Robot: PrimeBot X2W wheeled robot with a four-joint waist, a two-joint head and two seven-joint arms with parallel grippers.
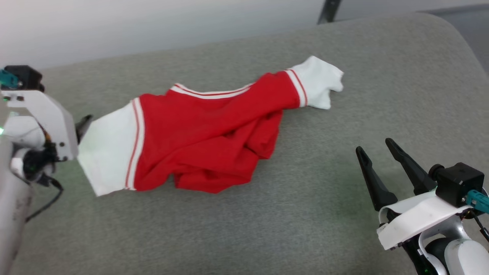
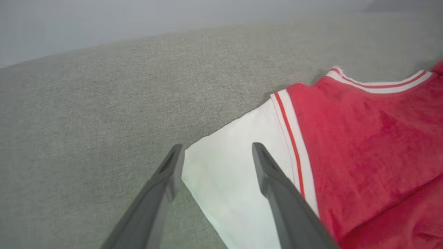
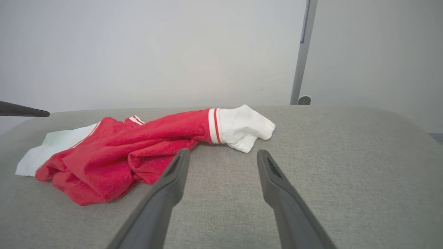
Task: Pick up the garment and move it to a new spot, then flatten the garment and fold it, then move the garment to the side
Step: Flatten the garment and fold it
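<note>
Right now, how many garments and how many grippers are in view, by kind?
Garment: 1
Grippers: 2 (left gripper, right gripper, both open)
Total: 3

- Garment (image 1: 206,141): red jersey shirt with white sleeves; red-striped white trim at the sleeve seams and neck edge (image 1: 210,93).
- State: crumpled, not flat; red body bunched in thick folds along its near side.
- Pose: stretched diagonally in the head view, lower left to upper right.
- Left-end sleeve (image 1: 109,152) spread smooth; right-end sleeve (image 1: 317,82) rumpled.
- Location: lying on the grey fabric tabletop (image 1: 344,229), left of centre.
</note>
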